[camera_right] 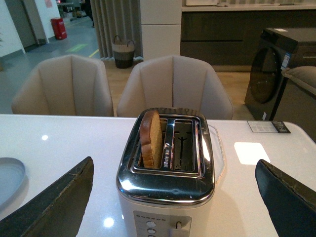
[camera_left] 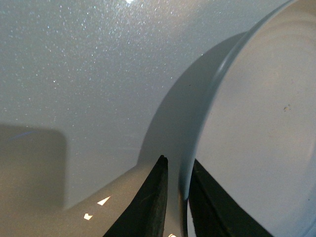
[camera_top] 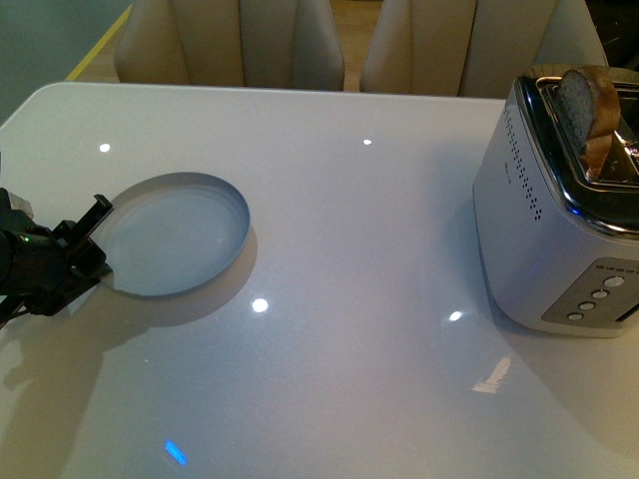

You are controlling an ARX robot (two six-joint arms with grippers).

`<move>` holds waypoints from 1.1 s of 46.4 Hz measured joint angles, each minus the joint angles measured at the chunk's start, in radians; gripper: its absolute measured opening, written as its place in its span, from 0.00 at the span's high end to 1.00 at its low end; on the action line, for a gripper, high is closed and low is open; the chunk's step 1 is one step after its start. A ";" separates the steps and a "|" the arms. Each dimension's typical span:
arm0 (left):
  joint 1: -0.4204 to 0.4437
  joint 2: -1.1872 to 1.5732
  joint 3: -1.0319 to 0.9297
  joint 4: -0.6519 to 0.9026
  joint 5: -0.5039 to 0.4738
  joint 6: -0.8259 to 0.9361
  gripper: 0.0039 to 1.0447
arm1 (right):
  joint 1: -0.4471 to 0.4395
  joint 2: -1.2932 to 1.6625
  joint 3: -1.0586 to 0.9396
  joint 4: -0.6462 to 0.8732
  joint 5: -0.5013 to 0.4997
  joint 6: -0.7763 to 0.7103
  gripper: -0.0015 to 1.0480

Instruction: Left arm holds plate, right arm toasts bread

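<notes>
Left arm (camera_left: pixel 174 197): jaws slightly open around plate (camera_top: pixel 180 235) rim. Right gripper (camera_right: pixel 173 197): jaws spread wide, empty, bread (camera_right: pixel 150 139) upright in toaster (camera_right: pixel 168 197) slot between them.

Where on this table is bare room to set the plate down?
Bare white tabletop spans between the pale grey-blue round plate and the silver toaster, plus the near edge. Crowded: the left gripper at the plate's rim, the toaster's corner.

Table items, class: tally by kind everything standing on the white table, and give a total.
Plate: 1
Toaster: 1
Bread slice, standing in a toaster slot: 1
Total: 3
</notes>
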 joint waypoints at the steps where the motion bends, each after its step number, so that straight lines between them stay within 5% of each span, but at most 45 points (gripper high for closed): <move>1: 0.000 0.001 -0.001 0.003 0.002 -0.001 0.79 | 0.000 0.000 0.000 0.000 0.000 0.000 0.09; 24: 0.009 -0.254 -0.133 0.047 0.028 0.044 0.05 | 0.000 0.000 0.000 0.000 0.000 0.000 0.09; 37: -0.004 -0.656 -0.242 -0.122 0.009 0.066 0.07 | 0.000 0.000 0.000 0.000 0.000 0.000 0.09; 43: -0.054 -0.823 -0.254 -0.206 -0.082 0.069 0.07 | 0.000 0.000 0.000 0.000 0.000 0.000 0.09; 51: -0.084 -0.994 -0.440 0.339 -0.172 0.503 0.35 | 0.000 0.000 0.000 0.000 0.000 0.000 0.09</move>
